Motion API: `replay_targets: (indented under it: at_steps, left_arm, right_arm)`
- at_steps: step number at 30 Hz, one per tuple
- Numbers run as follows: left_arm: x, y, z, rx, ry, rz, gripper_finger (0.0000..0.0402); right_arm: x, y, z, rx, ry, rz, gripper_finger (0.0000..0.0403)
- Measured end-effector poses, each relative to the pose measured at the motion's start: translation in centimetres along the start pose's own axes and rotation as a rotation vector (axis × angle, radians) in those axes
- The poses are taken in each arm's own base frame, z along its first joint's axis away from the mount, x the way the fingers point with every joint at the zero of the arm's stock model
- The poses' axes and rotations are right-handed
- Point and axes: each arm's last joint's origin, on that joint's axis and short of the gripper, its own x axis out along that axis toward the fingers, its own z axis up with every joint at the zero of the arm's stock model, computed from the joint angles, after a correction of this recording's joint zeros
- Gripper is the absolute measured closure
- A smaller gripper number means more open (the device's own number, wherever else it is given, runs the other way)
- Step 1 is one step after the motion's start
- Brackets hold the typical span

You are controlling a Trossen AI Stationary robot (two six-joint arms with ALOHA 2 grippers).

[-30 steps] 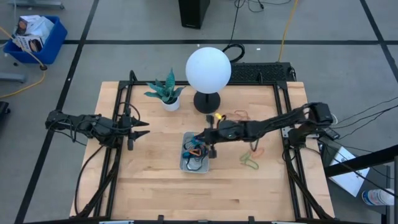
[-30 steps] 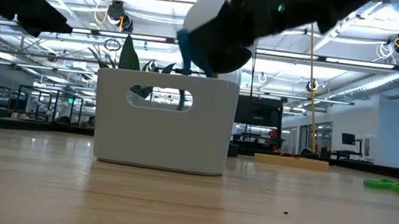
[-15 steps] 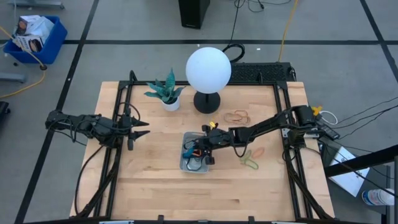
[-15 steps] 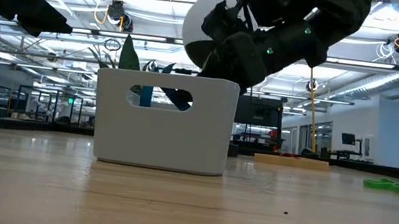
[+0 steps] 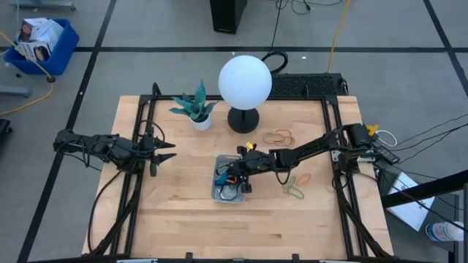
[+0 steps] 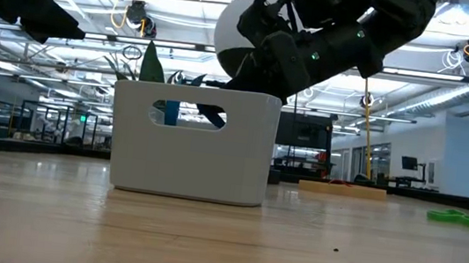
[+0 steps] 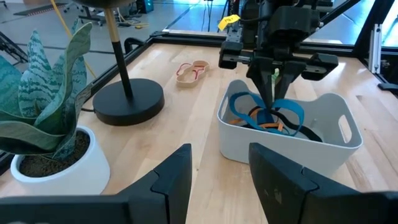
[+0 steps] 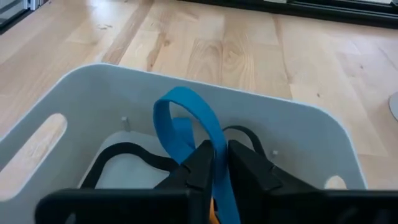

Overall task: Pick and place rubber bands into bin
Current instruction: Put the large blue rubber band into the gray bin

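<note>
Bands (image 5: pixel 292 188) are lying just right of the bench's middle from above, my right gripper (image 5: pixel 235 175) hanging over the bin (image 5: pixel 218 191). Wrist-on, my fingers (image 8: pixel 200 167) are pinching a blue band (image 8: pixel 186 118); left gripper (image 5: pixel 167 151) is gaping.

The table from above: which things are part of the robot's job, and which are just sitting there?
Job:
- right hand, pinching a blue rubber band
- pale plastic bin
- loose green bands
- tan bands

Just there:
- white globe lamp
- potted plant
- idle left hand
</note>
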Motion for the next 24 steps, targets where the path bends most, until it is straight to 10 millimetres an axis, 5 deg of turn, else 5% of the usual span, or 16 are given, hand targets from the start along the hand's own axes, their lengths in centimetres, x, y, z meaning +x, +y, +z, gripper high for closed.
replay_targets:
  at_steps: [24]
  left_arm:
    - [0.0,0.0,0.0,0.0,0.0,0.0,0.0236]
  right_arm:
    - [-1.8,-0.1,1.6,-0.016,-0.015,-0.003,0.018]
